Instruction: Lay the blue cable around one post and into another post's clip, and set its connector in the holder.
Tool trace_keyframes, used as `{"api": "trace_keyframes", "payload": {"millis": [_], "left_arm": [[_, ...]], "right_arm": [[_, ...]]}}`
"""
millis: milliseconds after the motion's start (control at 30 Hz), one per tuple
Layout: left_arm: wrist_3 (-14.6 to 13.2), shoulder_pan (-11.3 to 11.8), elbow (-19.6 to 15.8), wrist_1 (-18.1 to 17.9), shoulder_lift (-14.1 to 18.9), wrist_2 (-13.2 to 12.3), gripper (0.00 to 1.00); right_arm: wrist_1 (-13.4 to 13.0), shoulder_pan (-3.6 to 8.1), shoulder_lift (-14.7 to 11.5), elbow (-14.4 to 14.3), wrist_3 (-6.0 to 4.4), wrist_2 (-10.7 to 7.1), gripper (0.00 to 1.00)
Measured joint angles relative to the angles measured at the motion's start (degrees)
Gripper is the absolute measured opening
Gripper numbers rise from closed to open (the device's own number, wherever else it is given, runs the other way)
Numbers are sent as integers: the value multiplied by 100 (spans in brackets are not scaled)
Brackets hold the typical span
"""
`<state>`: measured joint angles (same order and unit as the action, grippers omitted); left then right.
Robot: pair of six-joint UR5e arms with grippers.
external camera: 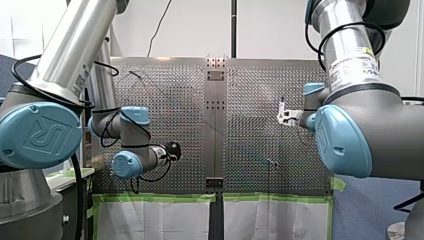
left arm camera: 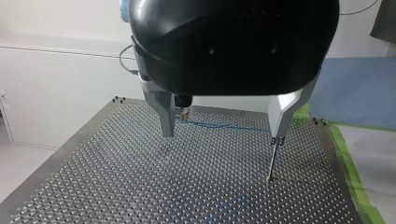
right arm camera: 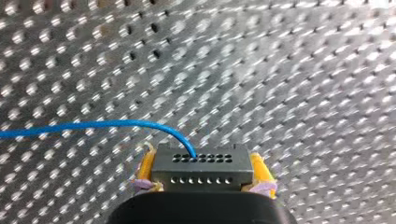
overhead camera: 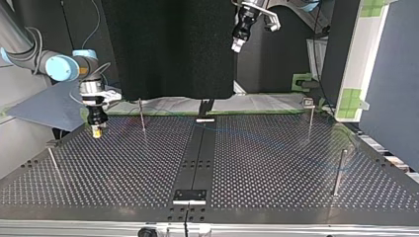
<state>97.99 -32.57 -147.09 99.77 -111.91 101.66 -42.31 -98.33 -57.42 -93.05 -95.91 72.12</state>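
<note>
"Blue cable (right arm camera: 93,125) trails from the connector (right arm camera: 201,161), clamped by my right gripper (right arm camera: 203,171) between yellow pads (right arm camera: 258,169), low over the table (overhead camera: 276,163) at the top view's far left."

"Sweep it low and taut round the nearby post (overhead camera: 142,116); my left gripper (left arm camera: 222,134) hangs wide, empty."

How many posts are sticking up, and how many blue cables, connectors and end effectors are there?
Posts: 4
Blue cable: 1
Connector: 1
End effectors, left and right: 2
Total: 8
</note>
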Motion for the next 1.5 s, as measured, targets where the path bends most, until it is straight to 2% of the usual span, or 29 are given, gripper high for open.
{"api": "trace_keyframes", "payload": {"millis": [133,367,567,867,1200,1500], "left_arm": [[0,-4,0,16,0,1,100],[-6,-6,-1,58,-1,28,100],[-8,-6,-1,66,-1,33,100],[-8,-6,-1,106,-1,33,100],[-10,-6,-2,127,-1,33,100],[-9,-6,-2,131,0,33,100]], "right_arm": [[143,-65,-176,1,-26,21,0],[342,-89,-479,0,-54,99,0],[361,-96,-521,1,-138,209,0],[376,-65,-516,1,-165,406,0],[516,-25,-543,13,-162,441,0],[710,-11,-812,21,-142,467,0]]}}
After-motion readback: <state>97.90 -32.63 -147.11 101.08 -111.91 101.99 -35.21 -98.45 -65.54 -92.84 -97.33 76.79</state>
